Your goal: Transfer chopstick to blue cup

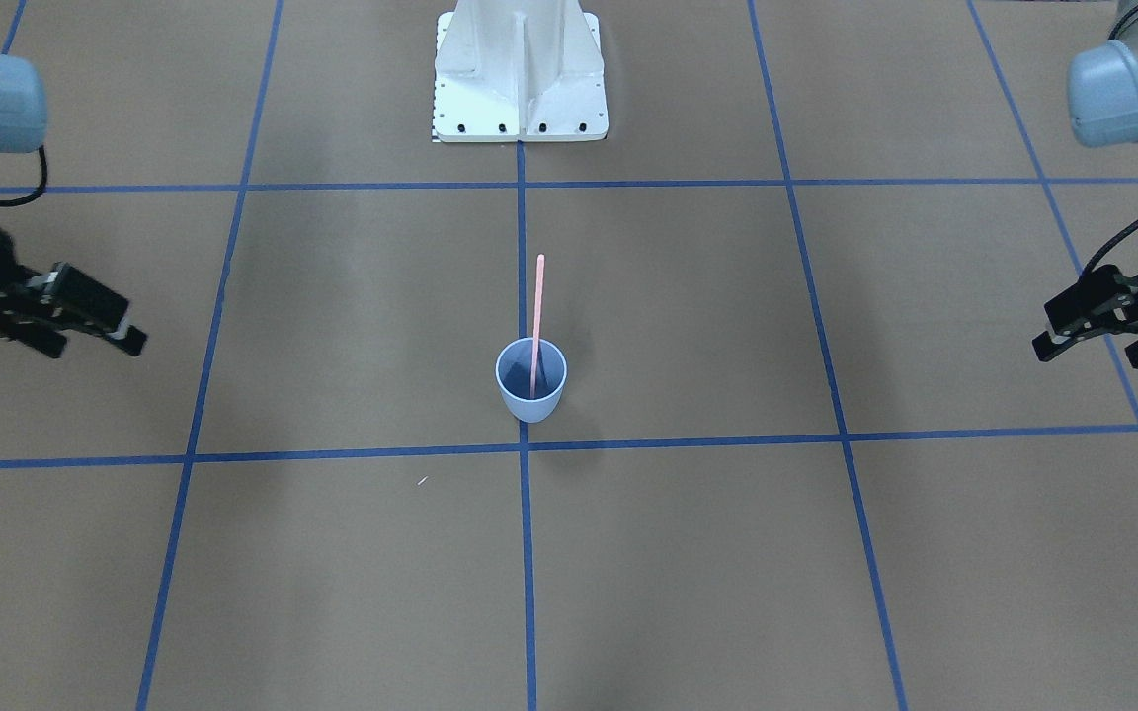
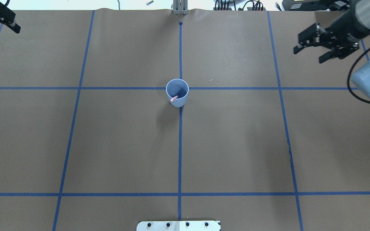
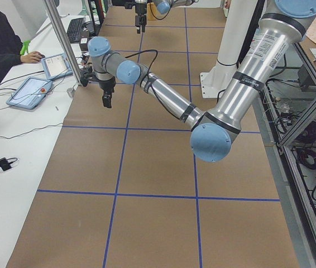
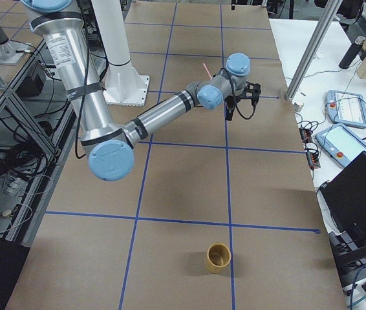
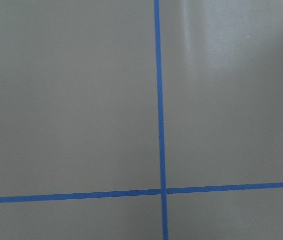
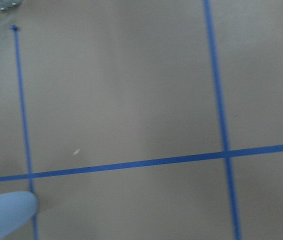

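Two grippers hang far out at the sides, I think because the job is done. The left gripper [image 2: 0, 29] has its fingers apart, holding nothing. In the middle, the blue cup [image 2: 180, 102] stands up with the chopstick [image 1: 539, 296] leaning inside. The right gripper [image 2: 310, 54] is spread wide too, holding nothing

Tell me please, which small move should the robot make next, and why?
Probably keep drawing both arms back, out to the sides. The chopstick already stands inside the blue cup, leaning toward the robot's side. The left claw and the right claw hang open and empty, far out on either side. The transfer looks finished.
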